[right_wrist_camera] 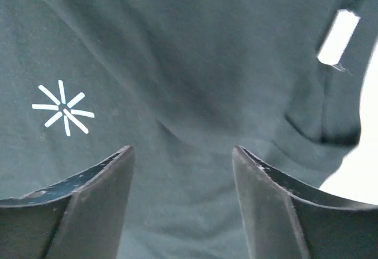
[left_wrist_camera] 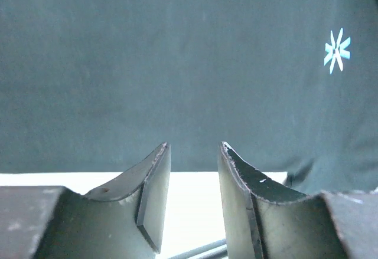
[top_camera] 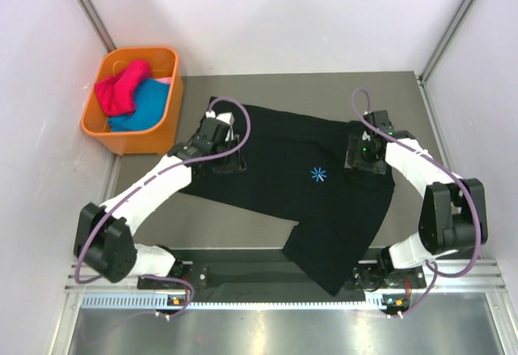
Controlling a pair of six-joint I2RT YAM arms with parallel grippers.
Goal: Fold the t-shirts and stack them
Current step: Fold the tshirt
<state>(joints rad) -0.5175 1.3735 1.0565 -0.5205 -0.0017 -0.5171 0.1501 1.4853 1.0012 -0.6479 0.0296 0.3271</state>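
Observation:
A black t-shirt (top_camera: 299,181) with a small blue star logo (top_camera: 318,175) lies spread on the table, one part hanging over the near edge. My left gripper (top_camera: 229,154) is partly open at the shirt's left edge; in its wrist view the fingers (left_wrist_camera: 155,188) stand apart over bare table beside the shirt (left_wrist_camera: 177,64). My right gripper (top_camera: 364,154) is open over the shirt's right side; its fingers (right_wrist_camera: 94,206) straddle wrinkled fabric (right_wrist_camera: 183,129) near the logo (right_wrist_camera: 62,110) and a white label (right_wrist_camera: 338,36). Neither holds anything.
An orange bin (top_camera: 166,120) at the back left holds pink and blue shirts (top_camera: 129,96). White walls enclose the table. A metal rail (top_camera: 275,298) runs along the near edge by the arm bases.

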